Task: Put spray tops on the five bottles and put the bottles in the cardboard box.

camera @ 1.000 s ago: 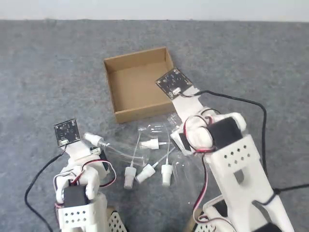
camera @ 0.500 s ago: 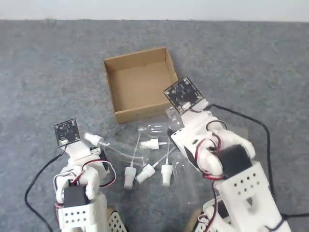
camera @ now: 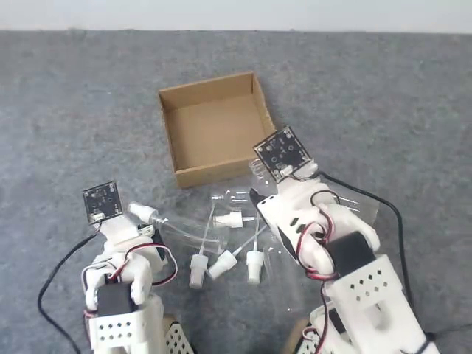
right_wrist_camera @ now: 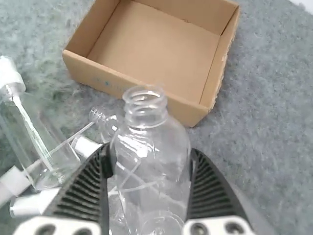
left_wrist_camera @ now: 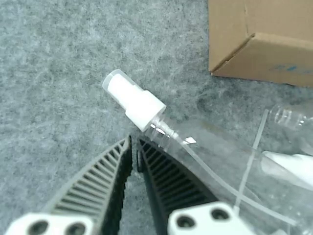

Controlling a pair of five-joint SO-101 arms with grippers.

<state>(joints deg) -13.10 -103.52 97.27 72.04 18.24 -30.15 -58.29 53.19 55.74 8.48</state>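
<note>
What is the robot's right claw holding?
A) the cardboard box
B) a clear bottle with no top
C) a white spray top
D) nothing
B: the right gripper is clamped on either side of a clear bottle whose neck is open and bare.

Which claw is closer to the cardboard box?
Right. The right claw holds an open bottle just in front of the box; the left claw sits farther back, beside a capped bottle.

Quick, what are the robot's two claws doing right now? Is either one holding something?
Left gripper: closed, holding nothing, with its tips next to a capped bottle.
Right gripper: closed on a clear bottle that has no spray top.
</note>
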